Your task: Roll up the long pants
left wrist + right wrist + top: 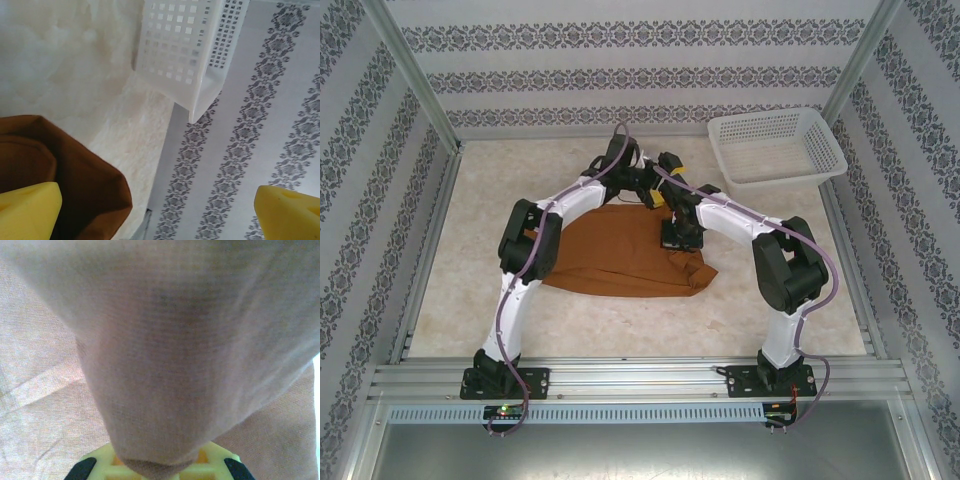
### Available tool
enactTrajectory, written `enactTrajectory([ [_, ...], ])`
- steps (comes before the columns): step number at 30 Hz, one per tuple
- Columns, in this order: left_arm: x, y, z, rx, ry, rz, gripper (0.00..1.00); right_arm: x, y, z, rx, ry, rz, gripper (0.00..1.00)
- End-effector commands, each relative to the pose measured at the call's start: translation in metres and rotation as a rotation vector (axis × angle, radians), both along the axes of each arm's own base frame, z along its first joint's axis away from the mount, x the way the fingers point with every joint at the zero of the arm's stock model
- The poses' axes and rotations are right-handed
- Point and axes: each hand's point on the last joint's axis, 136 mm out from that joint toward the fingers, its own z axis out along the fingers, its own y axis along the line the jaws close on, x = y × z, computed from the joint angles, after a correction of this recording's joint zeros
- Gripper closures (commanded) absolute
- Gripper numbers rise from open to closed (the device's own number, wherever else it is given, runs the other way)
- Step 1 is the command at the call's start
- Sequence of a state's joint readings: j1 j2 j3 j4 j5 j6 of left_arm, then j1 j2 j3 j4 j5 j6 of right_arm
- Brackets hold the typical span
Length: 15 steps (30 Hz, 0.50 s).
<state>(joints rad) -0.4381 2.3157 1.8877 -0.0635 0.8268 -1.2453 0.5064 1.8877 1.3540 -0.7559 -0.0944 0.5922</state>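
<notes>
Seemingly, right hand (681,238) pinches the long pants (610,260); left hand (159,210) gapes.

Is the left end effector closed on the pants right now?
No, the left end effector holds its yellow fingers wide apart, clamping nothing.

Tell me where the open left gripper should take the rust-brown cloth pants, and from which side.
Probably the far edge of the rust-brown cloth pants, where a rounded doubled fold lies beside the left gripper. Come from above, jaws across that edge: it is thicker than flat cloth and away from the right gripper, shut on a bunched fold.
</notes>
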Motion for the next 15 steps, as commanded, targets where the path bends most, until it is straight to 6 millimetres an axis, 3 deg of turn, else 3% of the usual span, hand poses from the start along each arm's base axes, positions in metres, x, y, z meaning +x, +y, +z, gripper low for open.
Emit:
enactTrajectory([
  [1, -0.013, 0.021, 0.029, 0.109, -0.077, -0.075, 0.01, -0.01, -0.012, -0.017, -0.068, 0.034, 0.025, 1.0],
  [4, -0.021, 0.014, 0.027, 0.075, -0.042, -0.115, 0.01, -0.01, -0.013, -0.017, -0.07, 0.029, 0.022, 1.0],
  [10, -0.038, 0.007, -0.003, 0.095, 0.031, -0.164, 0.01, -0.008, -0.014, -0.014, -0.077, 0.019, 0.021, 1.0],
  [15, -0.057, 0.004, -0.016, 0.123, 0.074, -0.216, 0.02, -0.005, -0.018, -0.01, -0.094, 0.003, 0.019, 1.0],
])
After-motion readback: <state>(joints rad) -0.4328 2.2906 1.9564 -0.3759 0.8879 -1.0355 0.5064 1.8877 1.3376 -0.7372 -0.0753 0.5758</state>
